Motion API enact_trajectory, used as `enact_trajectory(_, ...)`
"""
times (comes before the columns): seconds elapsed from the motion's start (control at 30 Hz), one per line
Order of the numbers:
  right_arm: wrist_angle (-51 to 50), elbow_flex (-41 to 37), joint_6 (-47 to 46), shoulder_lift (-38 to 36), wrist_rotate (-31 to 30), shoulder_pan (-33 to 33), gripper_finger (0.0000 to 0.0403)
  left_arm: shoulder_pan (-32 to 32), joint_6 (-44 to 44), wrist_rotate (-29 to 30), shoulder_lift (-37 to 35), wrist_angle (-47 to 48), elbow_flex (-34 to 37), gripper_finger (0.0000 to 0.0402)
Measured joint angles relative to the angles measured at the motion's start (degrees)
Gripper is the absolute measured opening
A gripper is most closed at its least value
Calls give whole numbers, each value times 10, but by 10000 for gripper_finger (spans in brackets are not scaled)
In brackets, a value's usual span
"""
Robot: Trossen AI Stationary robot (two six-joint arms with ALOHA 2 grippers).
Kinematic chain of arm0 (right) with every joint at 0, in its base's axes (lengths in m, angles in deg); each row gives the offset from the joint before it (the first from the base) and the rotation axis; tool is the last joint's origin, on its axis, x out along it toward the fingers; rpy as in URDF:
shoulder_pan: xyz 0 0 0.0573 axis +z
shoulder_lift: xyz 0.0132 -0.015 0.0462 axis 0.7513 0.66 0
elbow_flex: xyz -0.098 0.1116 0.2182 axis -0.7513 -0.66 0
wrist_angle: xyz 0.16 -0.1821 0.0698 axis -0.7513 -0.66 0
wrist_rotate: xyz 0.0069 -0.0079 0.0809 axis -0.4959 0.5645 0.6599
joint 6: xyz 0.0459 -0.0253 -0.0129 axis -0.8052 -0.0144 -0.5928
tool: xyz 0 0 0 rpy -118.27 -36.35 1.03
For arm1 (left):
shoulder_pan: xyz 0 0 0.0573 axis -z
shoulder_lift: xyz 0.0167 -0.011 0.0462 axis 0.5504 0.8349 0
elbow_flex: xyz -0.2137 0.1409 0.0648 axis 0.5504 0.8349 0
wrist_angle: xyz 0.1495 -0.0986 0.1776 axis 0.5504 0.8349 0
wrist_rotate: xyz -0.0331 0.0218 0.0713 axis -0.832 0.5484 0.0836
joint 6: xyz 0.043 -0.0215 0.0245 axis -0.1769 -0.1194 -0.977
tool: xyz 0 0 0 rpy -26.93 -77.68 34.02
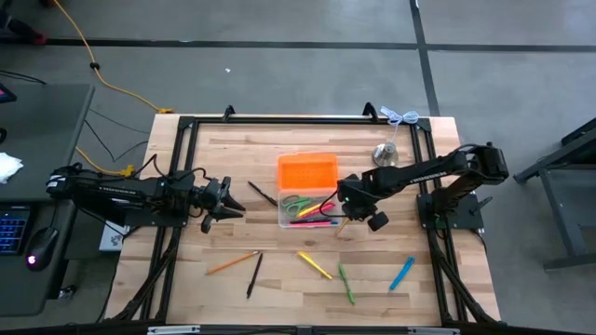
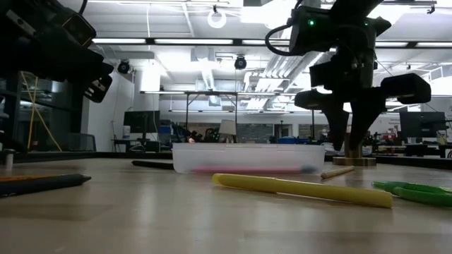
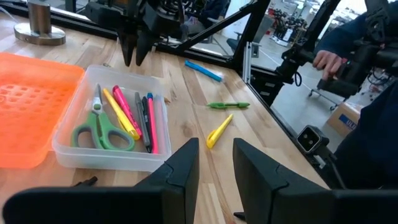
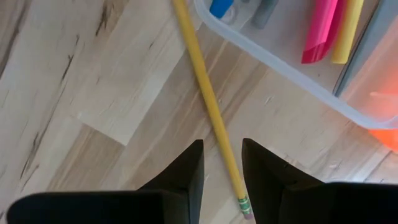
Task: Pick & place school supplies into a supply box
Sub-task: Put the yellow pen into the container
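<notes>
Right tool spread, straddling the yellow pencil flat on the worktop beside the supply box. Probably light, stiff, roll-prone; best pinched mid-shaft. Left tool spread, empty.

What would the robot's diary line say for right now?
right gripper: open, above yellow wooden pencil beside clear plastic box | left gripper: open, waiting | box: green-handled scissors, pens inside
</notes>
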Motion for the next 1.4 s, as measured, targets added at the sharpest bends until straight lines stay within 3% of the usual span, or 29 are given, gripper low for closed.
enact_trajectory(0.77,18,-1,28,0,11,-17,87,0,6,0,0,0,0,129)
enact_trajectory(1.0,38,-32,35,0,-20,-18,87,0,6,0,0,0,0,129)
enact_trajectory(1.4,87,-80,35,0,-18,-17,87,0,20,0,0,-4,0,129)
